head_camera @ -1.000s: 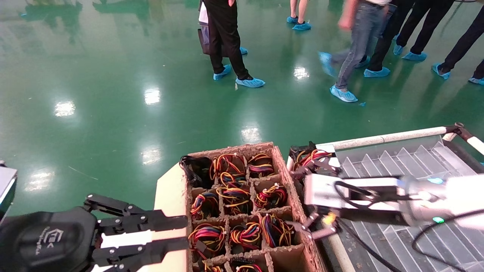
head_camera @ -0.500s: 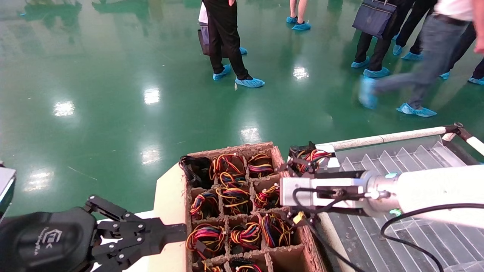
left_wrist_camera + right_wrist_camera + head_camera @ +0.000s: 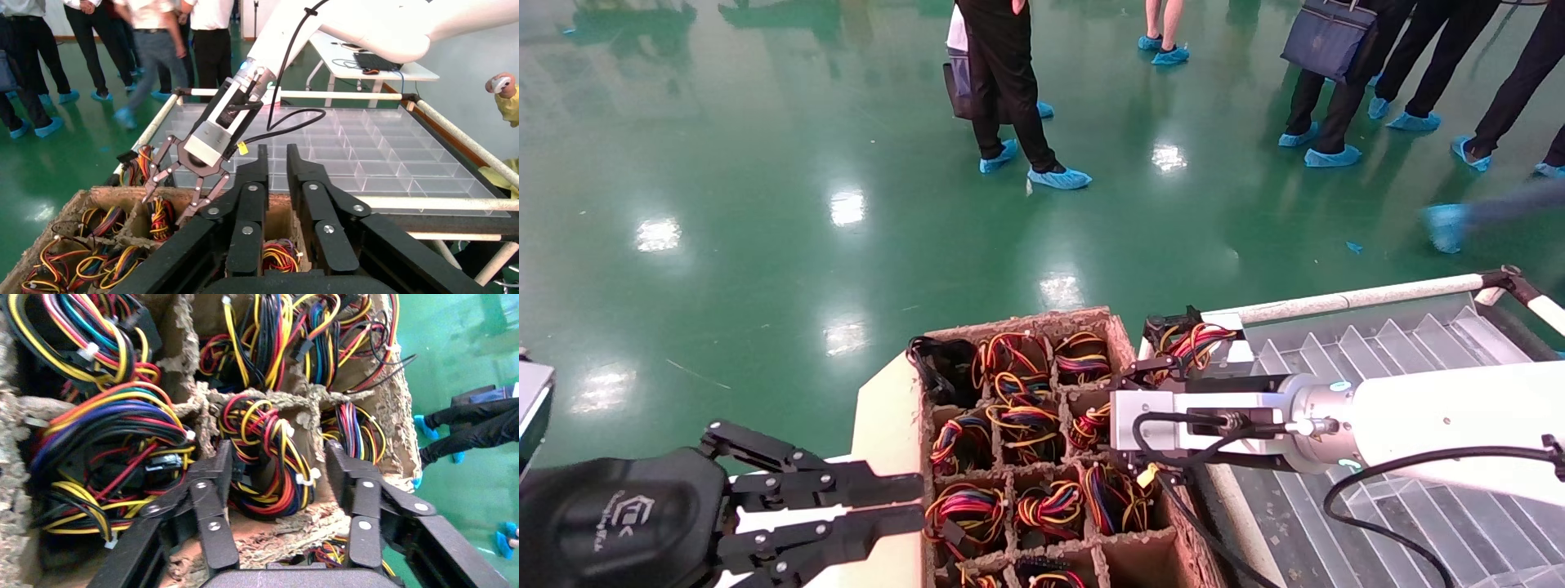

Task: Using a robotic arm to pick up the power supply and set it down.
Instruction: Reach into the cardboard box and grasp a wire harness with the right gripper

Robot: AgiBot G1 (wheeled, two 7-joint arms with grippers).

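Cardboard-pulp crate with divider cells, most packed with a power supply, wire bundle up. Target power supply sits in a cell by the crate's right edge, middle row; only the tied red/yellow/black wires visible, metal body hidden down in the cell. Directly under the right gripper, open, one finger either side of the bundle over the cell walls. Same gripper in left wrist view: fingers splayed, tips just above the crate rim, not yet in.

Key relation: target straight below the hand, long axis presumably vertical in the cell, so next move looks like a straight descent, then close. Risk: fingers catching pulp dividers or grabbing loose wire only instead of the body.

Right arm clearly nearer; reaches in across the crate's right edge from over the clear compartment tray. One more supply's wires visible at the tray's far-left corner, apart from the crate.

Left gripper idle at the crate's near-left side, fingers parted by a narrow gap, holding nothing.

View differences: head view hides the right fingertips behind the silver wrist block; right wrist view shows the straddle over the bundle; left wrist view gives height above the rim. None shows the metal casing.
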